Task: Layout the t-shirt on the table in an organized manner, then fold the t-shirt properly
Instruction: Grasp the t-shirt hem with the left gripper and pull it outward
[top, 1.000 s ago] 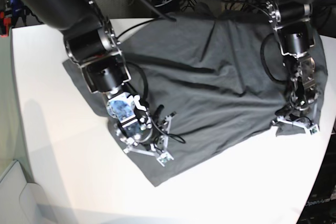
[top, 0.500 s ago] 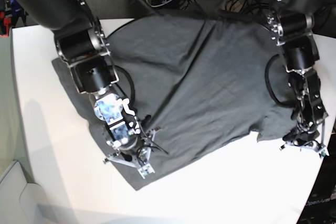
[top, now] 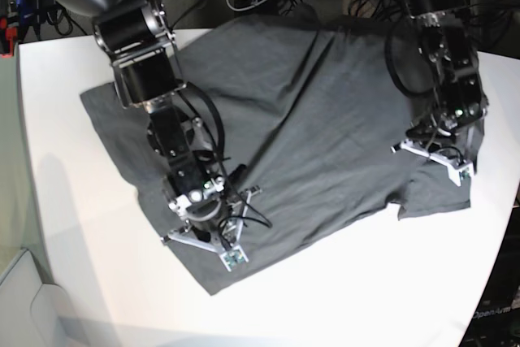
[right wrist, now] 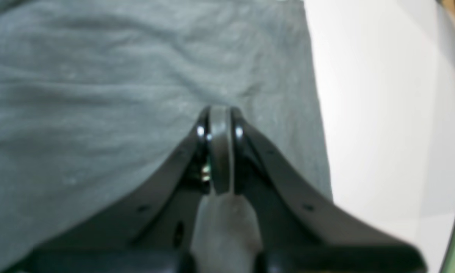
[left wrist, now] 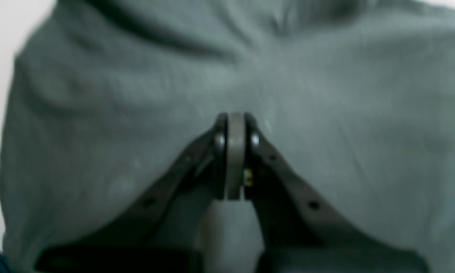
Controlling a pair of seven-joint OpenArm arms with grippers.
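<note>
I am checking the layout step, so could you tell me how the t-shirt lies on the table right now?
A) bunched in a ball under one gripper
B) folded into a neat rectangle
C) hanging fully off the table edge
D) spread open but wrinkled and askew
D: the t-shirt covers much of the table, opened out, with creases and slanted edges.

base: you look down on the t-shirt [top: 301, 111] from overhead.
wrists: each sits close above the t-shirt, sharing its cloth.
</note>
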